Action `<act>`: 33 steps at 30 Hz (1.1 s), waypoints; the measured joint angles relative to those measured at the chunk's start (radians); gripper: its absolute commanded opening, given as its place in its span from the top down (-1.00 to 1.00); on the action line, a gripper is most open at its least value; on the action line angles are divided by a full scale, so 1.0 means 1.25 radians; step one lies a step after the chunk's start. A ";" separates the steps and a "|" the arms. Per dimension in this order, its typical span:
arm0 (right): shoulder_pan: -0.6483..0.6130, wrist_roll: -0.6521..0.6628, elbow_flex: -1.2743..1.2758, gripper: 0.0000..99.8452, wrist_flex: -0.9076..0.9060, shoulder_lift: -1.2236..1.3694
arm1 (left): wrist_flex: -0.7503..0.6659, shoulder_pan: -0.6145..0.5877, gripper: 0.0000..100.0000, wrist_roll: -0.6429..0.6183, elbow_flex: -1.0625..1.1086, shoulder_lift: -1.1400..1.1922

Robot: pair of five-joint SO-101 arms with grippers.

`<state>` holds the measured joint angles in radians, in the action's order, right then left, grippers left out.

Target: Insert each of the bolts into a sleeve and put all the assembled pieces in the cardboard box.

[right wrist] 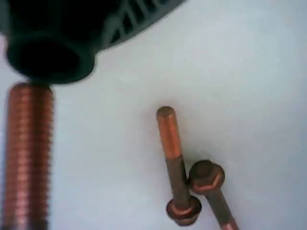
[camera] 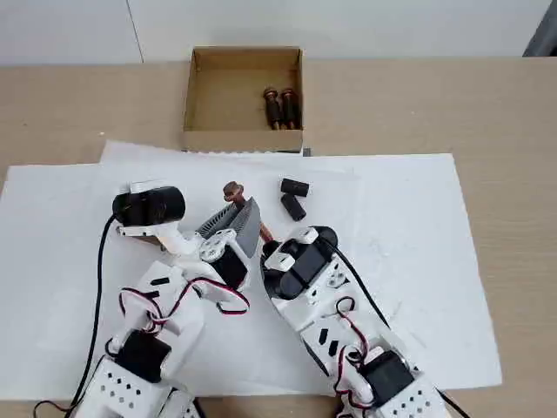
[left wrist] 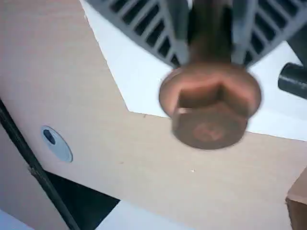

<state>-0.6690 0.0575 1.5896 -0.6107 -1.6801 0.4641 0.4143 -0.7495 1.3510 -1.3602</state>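
At the left, the left gripper (camera: 237, 209) is clamping a copper-coloured bolt (left wrist: 211, 105) by the shank just under its hex head, grey jaws closing on either side. The bolt is pointing toward the right gripper (right wrist: 53, 40), which appears to be pinching a black sleeve (right wrist: 48, 60). The threaded tip is sitting right at the sleeve's open mouth, not visibly inside.

The bolt is looking like stiff metal, probably weighty for its size. Holding it near the head is leaving the thread free. The sleeve is looking light and round, likely to twist in the jaws, so a hold across its middle, clear of the bore, seems best.

Two loose bolts (right wrist: 175, 163) are lying on the white paper (camera: 418, 261) under the left arm, one head resting against the other's shank. Two spare sleeves (camera: 294, 197) are lying between the grippers and the cardboard box (camera: 244, 139). The box is holding two assembled pieces (camera: 281, 106) at its right side. The closely crowded arms and the box's front wall are standing in the way.
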 measured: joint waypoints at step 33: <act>0.017 0.005 0.027 0.99 0.050 -0.001 | 0.000 0.006 0.99 0.000 0.016 0.000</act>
<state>-0.6475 0.0637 1.6233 -0.5478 -1.6817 0.4641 0.4219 -0.7495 1.3709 -1.3602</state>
